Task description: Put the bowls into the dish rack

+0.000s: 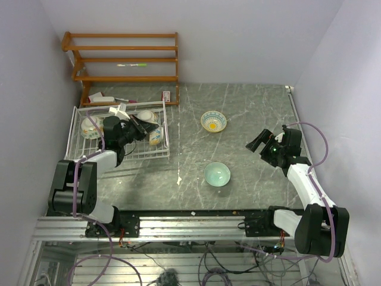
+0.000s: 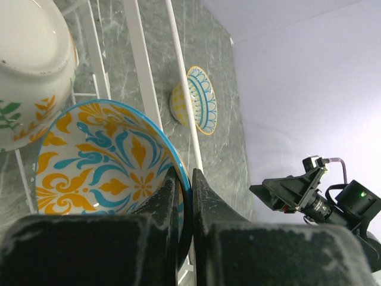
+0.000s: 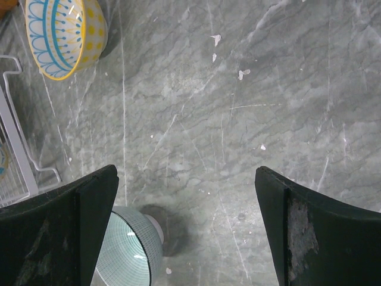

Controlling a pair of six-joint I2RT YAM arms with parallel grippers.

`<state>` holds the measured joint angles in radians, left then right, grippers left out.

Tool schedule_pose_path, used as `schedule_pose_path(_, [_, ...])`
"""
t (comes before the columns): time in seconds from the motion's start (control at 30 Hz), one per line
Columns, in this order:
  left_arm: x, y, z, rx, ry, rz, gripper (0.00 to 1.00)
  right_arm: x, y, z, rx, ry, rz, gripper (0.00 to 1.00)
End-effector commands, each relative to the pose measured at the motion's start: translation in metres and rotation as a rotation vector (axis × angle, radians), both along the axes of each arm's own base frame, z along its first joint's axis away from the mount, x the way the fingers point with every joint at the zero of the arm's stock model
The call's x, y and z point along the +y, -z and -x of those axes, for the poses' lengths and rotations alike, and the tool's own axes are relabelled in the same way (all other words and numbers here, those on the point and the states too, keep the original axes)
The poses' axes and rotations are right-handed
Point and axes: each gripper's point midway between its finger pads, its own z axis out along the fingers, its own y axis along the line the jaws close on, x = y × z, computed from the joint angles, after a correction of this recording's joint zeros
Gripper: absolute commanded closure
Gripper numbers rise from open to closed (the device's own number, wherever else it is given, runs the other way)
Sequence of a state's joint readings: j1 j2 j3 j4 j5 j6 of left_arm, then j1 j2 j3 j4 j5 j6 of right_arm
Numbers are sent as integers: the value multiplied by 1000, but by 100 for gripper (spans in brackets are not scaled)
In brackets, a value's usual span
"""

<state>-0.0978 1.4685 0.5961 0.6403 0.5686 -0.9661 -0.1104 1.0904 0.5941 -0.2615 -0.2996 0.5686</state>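
My left gripper [image 2: 187,179] is shut on the rim of a blue and yellow floral bowl [image 2: 101,161] and holds it on edge over the right part of the white wire dish rack [image 1: 77,119]. Other floral bowls [image 1: 90,127] sit in the rack. A yellow and blue bowl [image 1: 214,121] and a plain pale teal bowl [image 1: 216,174] stand on the table; both also show in the right wrist view, the yellow one [image 3: 62,33] and the teal one [image 3: 128,253]. My right gripper [image 1: 257,142] is open and empty above the table, right of both bowls.
A brown wooden shelf unit [image 1: 122,59] stands at the back left behind the rack, with small items at its foot. The grey marble table [image 1: 250,107] has walls on the left, back and right. A small white scrap [image 1: 179,179] lies near the rack's front corner.
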Motion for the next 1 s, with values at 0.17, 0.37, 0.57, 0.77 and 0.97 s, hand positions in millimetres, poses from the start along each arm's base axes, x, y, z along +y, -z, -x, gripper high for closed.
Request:
schedule_pose_path(0.17, [24,39,-2,71,-37,1,93,0,8,-2,3,0,-9,0])
schedule_pose_path(0.37, [47,73,3,140,-81,19,89,-1,7,-4,3,0,-5,0])
schedule_pose_path(0.57, [63,89,7,168,-106,23,80,-1,6,-5,-1,-1,-6,1])
schedule_pose_path(0.77, [78,99,9,192,-141,10,73,-1,8,-6,5,-1,-8,1])
schedule_pose_path(0.97, [87,107,10,207,-156,32,65,-1,7,-8,0,-2,-11,1])
